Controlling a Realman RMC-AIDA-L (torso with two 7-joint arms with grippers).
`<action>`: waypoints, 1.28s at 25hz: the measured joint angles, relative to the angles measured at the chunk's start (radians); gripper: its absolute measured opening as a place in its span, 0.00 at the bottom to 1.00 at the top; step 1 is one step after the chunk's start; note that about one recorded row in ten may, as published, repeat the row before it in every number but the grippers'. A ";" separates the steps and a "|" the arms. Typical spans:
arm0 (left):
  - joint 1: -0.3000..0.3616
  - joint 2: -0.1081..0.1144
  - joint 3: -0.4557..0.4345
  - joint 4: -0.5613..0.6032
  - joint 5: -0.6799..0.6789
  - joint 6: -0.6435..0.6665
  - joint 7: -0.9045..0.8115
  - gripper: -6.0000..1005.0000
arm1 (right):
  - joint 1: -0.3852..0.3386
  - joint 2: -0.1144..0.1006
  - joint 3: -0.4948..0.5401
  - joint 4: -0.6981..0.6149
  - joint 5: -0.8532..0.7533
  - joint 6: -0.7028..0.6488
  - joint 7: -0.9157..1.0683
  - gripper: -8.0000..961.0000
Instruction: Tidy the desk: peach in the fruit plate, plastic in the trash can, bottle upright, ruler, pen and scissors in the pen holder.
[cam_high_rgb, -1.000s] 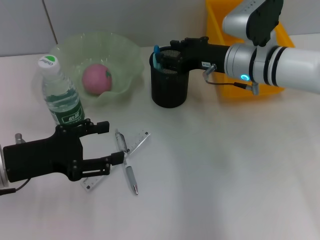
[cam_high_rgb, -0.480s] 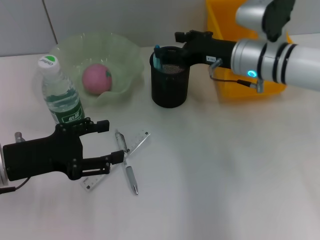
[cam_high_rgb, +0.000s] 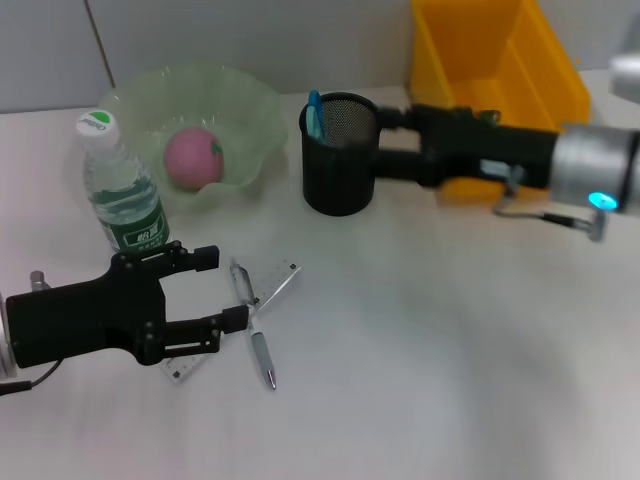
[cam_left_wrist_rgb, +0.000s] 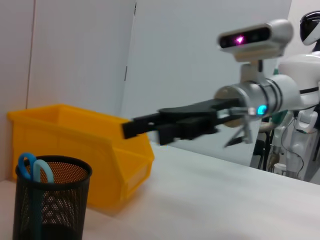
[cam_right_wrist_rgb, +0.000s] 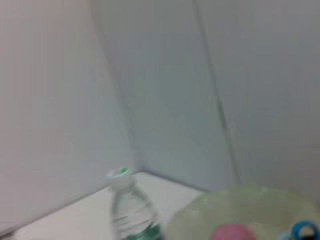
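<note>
Right hand (cam_high_rgb: 390, 140) beside the black mesh pen holder (cam_high_rgb: 339, 155)
Its fingers spread open; left hand (cam_high_rgb: 205, 290), open too, hovers over the silver pen (cam_high_rgb: 253, 325) near the worktop's front-left corner.

**Where things sit on your desk**

Along the back edge of the desk (cam_high_rgb: 450, 340) you have, from left to right, the fruit plate (cam_high_rgb: 195, 125), the pen holder (cam_high_rgb: 340, 155) and the trash can (cam_high_rgb: 495, 70) toward the back right corner. The peach (cam_high_rgb: 193, 156) lies in the fruit plate. The scissors (cam_high_rgb: 314, 113) stand in the pen holder at its left side. The bottle (cam_high_rgb: 120, 190) stands upright just in front of the plate's left part. Near the front left, the pen (cam_high_rgb: 253, 325) and ruler (cam_high_rgb: 270, 290) lie crossed, touching. The left gripper (cam_high_rgb: 215, 290) sits just left of them; the right gripper (cam_high_rgb: 385, 140) is beside the pen holder's right side.
</note>
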 joint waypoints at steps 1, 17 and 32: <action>0.000 0.000 0.000 0.000 0.000 0.000 -0.004 0.83 | -0.010 -0.013 0.004 0.004 -0.002 -0.038 0.000 0.82; -0.013 -0.002 0.006 0.005 0.000 -0.009 -0.046 0.83 | -0.043 -0.084 0.103 0.014 -0.347 -0.316 0.027 0.82; -0.131 -0.007 0.150 0.078 0.009 -0.101 -0.270 0.83 | -0.030 -0.085 0.122 0.001 -0.450 -0.313 0.048 0.81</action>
